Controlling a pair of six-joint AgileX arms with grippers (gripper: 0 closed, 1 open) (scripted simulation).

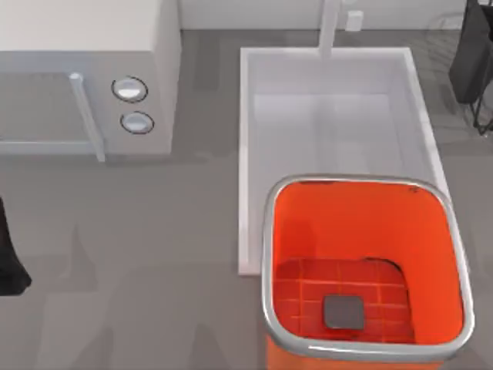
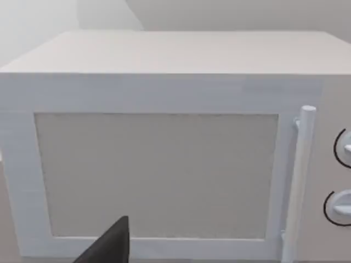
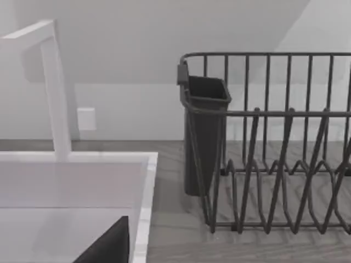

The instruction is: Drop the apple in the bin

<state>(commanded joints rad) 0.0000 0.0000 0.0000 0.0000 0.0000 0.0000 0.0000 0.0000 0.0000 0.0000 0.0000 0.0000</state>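
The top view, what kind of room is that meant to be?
Most likely a simulated kitchen counter: a white microwave with two dials, a white sink basin with a faucet, and a dark wire dish rack beside the sink.

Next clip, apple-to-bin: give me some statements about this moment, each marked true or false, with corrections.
1. The bin holds an apple. False: its gridded floor is bare.
2. The bin overlaps the near end of the sink in the top view. True.
3. The microwave door stands open. False: it is closed, handle upright.
4. A dish rack stands beside the sink. True.
5. The left arm sits at the table's left edge. True.
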